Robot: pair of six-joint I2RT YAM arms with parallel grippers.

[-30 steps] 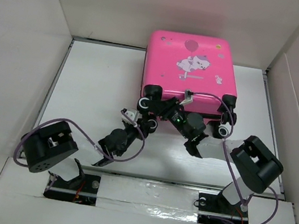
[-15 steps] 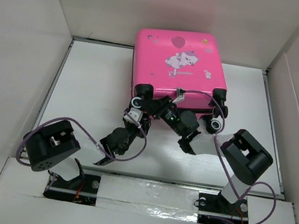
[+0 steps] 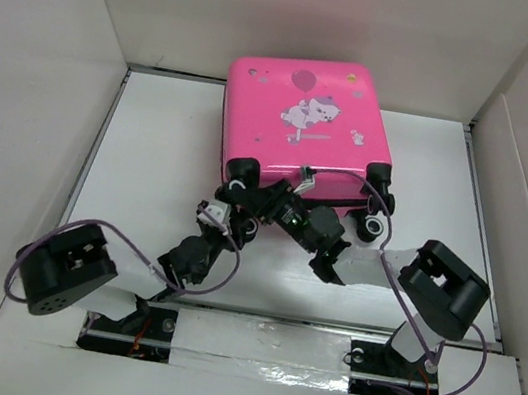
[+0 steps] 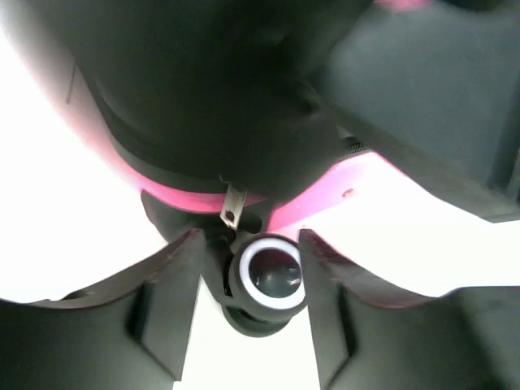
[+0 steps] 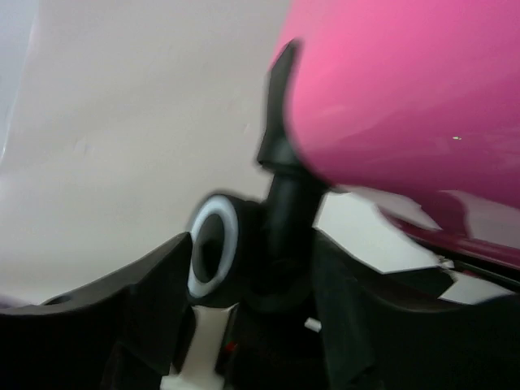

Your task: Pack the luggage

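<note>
Opening around one wheel (image 4: 268, 275) each, left end effector (image 4: 249, 244) and right end effector (image 5: 250, 244) have slid the luggage (image 3: 298, 112) leftward.

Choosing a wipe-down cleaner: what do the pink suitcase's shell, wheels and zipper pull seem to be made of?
The suitcase shell looks like hard, glossy plastic, smooth pink with soft highlights. The wheels look like black plastic or rubber with a white ring; I can't tell which. The zipper pull looks like metal: a thin, silvery tab.

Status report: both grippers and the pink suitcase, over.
Left gripper opening around a luggage wheel. Right gripper opening around another wheel. Luggage flat, print up, looks closed. Nothing in the way.
</note>
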